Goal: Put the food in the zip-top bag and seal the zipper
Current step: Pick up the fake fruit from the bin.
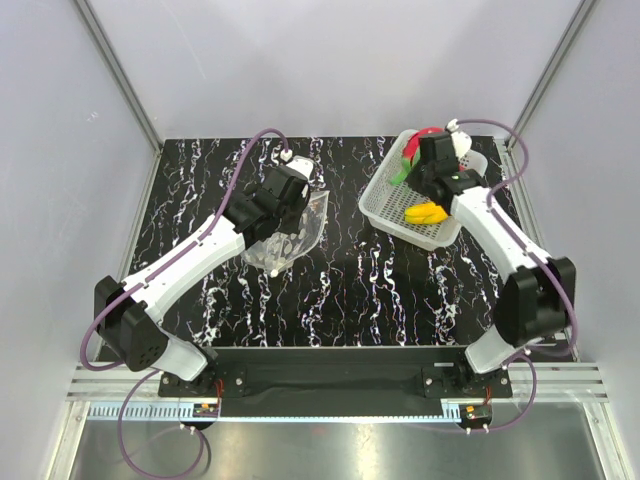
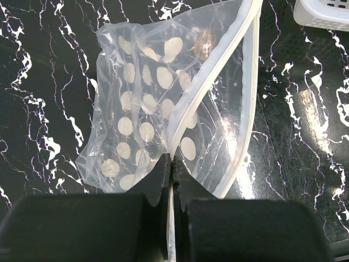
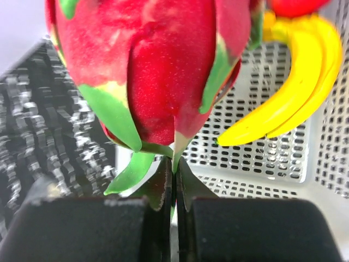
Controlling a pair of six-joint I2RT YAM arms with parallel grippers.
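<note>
The clear zip-top bag (image 1: 295,232) with white dots lies left of centre; it fills the left wrist view (image 2: 152,103), its mouth gaping. My left gripper (image 2: 172,161) is shut on the near zipper strip (image 2: 188,117) of the mouth. My right gripper (image 3: 174,164) is shut on a leaf tip of the red green-topped fruit (image 3: 147,71) and holds it over the white basket (image 1: 384,211). The fruit shows at the basket's far end in the top view (image 1: 412,152). The yellow banana bunch (image 1: 427,213) lies in the basket, also in the right wrist view (image 3: 289,82).
The white perforated basket (image 3: 283,158) stands at the back right of the black marbled table (image 1: 350,290). A red round fruit (image 3: 294,6) peeks above the bananas. Grey walls close in the table on three sides.
</note>
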